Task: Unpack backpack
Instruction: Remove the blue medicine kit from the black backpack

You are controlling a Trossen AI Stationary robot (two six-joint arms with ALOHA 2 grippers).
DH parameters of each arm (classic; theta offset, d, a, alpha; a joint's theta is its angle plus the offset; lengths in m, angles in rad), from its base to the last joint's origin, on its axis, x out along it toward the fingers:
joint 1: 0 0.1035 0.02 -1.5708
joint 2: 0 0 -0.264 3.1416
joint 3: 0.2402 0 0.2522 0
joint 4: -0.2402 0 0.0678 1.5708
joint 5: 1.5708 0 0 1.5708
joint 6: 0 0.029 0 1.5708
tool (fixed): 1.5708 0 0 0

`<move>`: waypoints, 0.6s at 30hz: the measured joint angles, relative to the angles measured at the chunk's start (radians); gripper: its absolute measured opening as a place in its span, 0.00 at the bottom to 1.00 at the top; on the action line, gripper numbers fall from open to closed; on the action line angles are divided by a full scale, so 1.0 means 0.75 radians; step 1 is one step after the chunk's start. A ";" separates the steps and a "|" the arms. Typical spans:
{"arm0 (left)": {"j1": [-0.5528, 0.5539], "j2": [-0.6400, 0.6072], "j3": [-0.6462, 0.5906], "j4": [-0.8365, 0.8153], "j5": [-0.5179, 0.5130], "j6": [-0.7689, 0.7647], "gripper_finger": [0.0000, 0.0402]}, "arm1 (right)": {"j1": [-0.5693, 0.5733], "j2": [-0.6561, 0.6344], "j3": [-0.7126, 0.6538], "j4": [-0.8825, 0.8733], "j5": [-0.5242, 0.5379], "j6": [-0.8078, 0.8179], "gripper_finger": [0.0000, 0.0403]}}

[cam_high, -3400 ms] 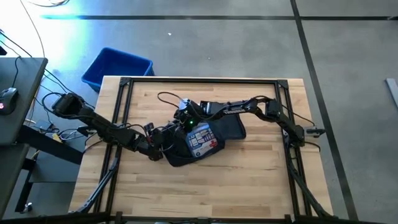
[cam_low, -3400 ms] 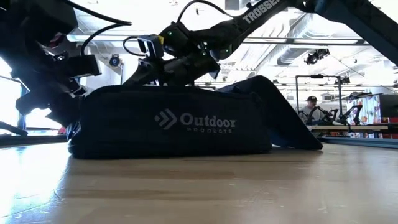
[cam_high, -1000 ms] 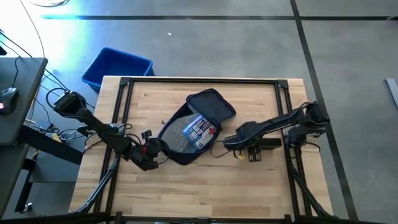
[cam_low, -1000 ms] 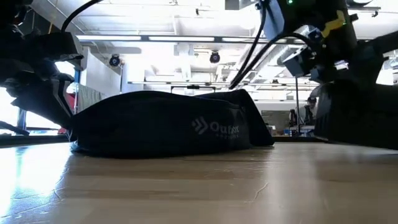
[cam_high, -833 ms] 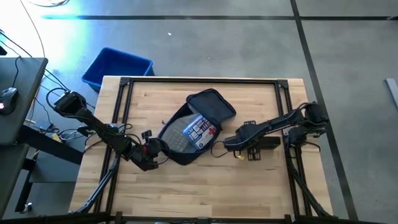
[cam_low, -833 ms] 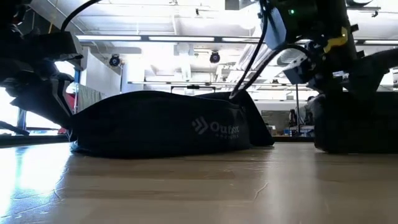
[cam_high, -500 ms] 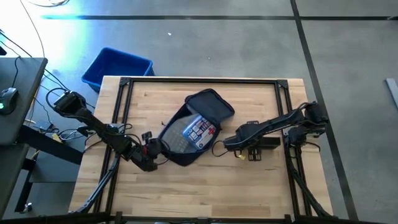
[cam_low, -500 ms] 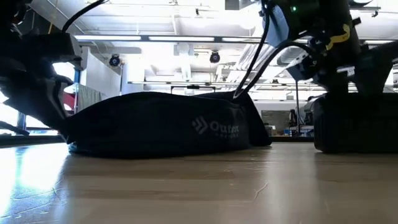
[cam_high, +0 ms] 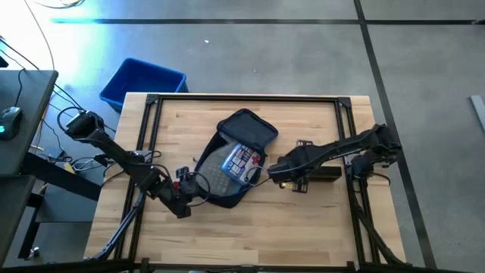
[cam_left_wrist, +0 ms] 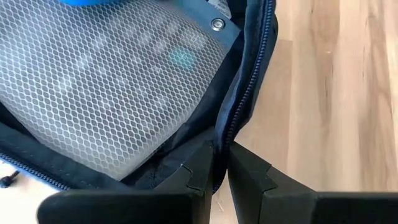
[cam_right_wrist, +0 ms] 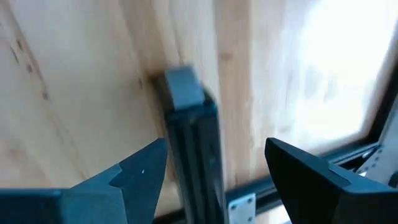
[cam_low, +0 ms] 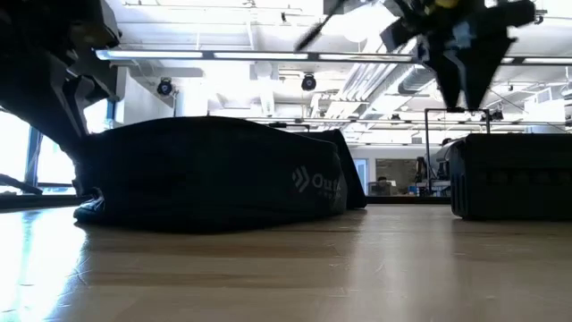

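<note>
The small dark navy soft fabric backpack [cam_high: 231,155] lies flat near the middle of the pale wooden plank tabletop [cam_high: 250,227], its zipper undone and its flap [cam_high: 248,127] folded back toward the far edge. Inside the opening rests a flat clear mesh-patterned plastic pouch [cam_high: 227,165] with a blue and white printed packet lying on top of it. From table height the bag is a low rounded mound [cam_low: 210,174] with part of a white logo [cam_low: 317,182] on its front.

The left end effector [cam_high: 188,187] sits at the backpack's near-left corner, low on the tabletop. The left wrist view shows its two dark fingers [cam_left_wrist: 198,171] pressed together on the bag's zippered rim [cam_left_wrist: 233,115], pinching the fabric edge, with the honeycomb-textured pouch [cam_left_wrist: 106,87] lying just inside the opening.

The right end effector [cam_high: 274,173] hovers just beside the backpack's right side, not touching it. Its fingers [cam_right_wrist: 140,171] stand spread apart with nothing between them; its wrist camera looks past them at a long dark block on the wood and a dark metal frame bar [cam_right_wrist: 193,149].

A black metal frame [cam_high: 246,99] borders the tabletop. In the low view a dark boxy block [cam_low: 509,176] stands on the tabletop to the right of the bag. Beyond the far-left corner, on the grey floor, stands a rigid bright blue plastic bin [cam_high: 142,82]. A dark desk [cam_high: 23,114] with a computer mouse [cam_high: 9,117] stands at the left.
</note>
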 joint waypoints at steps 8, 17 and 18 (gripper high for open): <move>-0.030 0.000 0.122 -0.191 -0.009 -0.011 0.06 | 0.001 0.000 0.009 0.319 0.003 -0.063 0.64; -0.153 -0.004 0.149 -0.395 -0.036 -0.080 0.06 | 0.082 -0.153 0.006 0.327 0.161 0.123 0.49; -0.175 -0.007 0.148 -0.402 -0.056 -0.092 0.06 | 0.096 -0.185 -0.002 0.345 0.186 0.167 0.46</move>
